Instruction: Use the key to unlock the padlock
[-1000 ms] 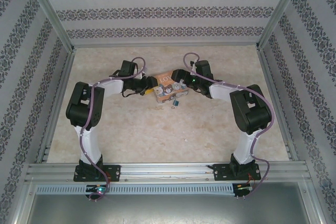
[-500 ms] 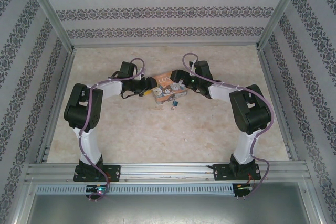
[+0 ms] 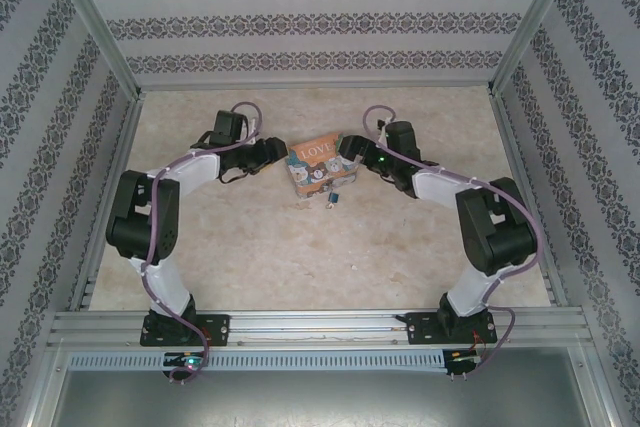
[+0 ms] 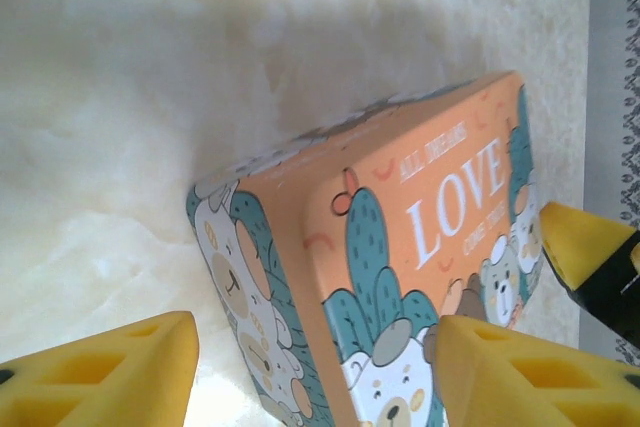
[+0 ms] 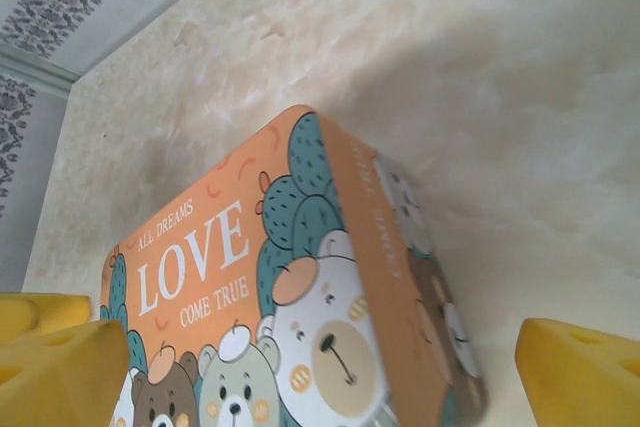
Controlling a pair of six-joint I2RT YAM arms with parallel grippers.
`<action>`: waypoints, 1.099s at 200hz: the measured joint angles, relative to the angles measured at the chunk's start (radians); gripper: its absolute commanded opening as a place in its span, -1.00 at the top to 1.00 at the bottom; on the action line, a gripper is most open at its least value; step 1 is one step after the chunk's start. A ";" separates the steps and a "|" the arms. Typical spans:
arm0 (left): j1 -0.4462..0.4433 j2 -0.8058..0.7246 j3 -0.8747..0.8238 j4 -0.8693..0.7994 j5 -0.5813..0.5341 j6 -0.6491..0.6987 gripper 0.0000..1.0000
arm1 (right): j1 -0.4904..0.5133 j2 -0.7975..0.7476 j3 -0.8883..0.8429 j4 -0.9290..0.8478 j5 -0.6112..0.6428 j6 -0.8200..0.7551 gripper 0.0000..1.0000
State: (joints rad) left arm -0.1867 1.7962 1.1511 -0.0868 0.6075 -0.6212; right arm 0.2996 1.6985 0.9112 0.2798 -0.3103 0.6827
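Two robot arms face each other across a cartoon-bear "LOVE" tin (image 3: 318, 162) lying toward the middle of the far edge of the marble-look table (image 3: 300, 277). The left gripper (image 3: 272, 154) stands off the tin's left end with its yellow fingers (image 4: 100, 377) spread and holding nothing. The right gripper (image 3: 347, 152) sits close by the right end, its jaws wide apart and likewise empty. The tiny blue-teal padlock (image 3: 338, 196) lies flat on the table just on the near side of the tin, toward its right corner. Beside the padlock are a few small pale bits, too small to tell whether one is the key. The lock looks light, rigid and smooth, so it will probably skate across the table under a push or twist in a loose pinch. The safest hold appears to be across the flat faces of its body, leaving the thin shackle and the keyhole end free.
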 measured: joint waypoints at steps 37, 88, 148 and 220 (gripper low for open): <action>0.005 -0.035 0.031 -0.048 -0.010 0.055 -0.24 | -0.036 -0.106 -0.106 0.007 0.002 -0.010 -0.97; -0.014 -0.014 0.179 -0.127 0.031 0.100 -0.17 | -0.049 -0.218 -0.246 0.055 -0.059 -0.010 -0.97; -0.120 0.136 0.363 -0.229 0.090 0.119 0.00 | -0.049 -0.241 -0.364 0.133 -0.126 0.005 -0.89; -0.156 0.307 0.521 -0.394 0.116 0.170 0.04 | -0.033 -0.204 -0.398 0.216 -0.174 0.051 -0.64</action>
State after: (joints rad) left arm -0.3428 2.1036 1.6718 -0.4805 0.7231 -0.4511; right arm 0.2665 1.4944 0.5133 0.4961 -0.4847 0.7341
